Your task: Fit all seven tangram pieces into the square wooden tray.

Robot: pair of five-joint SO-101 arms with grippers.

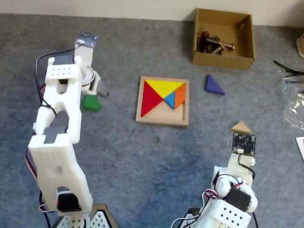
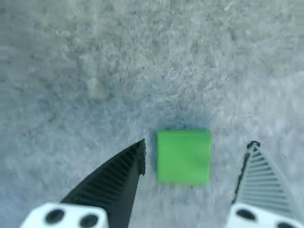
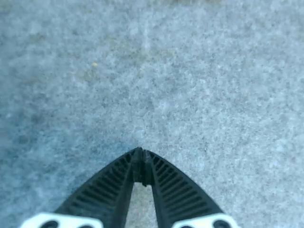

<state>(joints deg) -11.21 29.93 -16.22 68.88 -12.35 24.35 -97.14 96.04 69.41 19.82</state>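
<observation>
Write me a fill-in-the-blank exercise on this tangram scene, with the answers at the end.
1. The square piece between the fingers of the open left gripper is ____.
2. The wooden tray holds ____ pieces.
3. The shut right gripper holds ____.
Answers: green; four; nothing.

Chunky white plastic on the left arm (image 1: pixel 59 142) and right arm (image 1: pixel 232 209), with black motors, thin red and black wires, small round holes and ribbed pointy fingers (image 2: pixel 114 183).
</observation>
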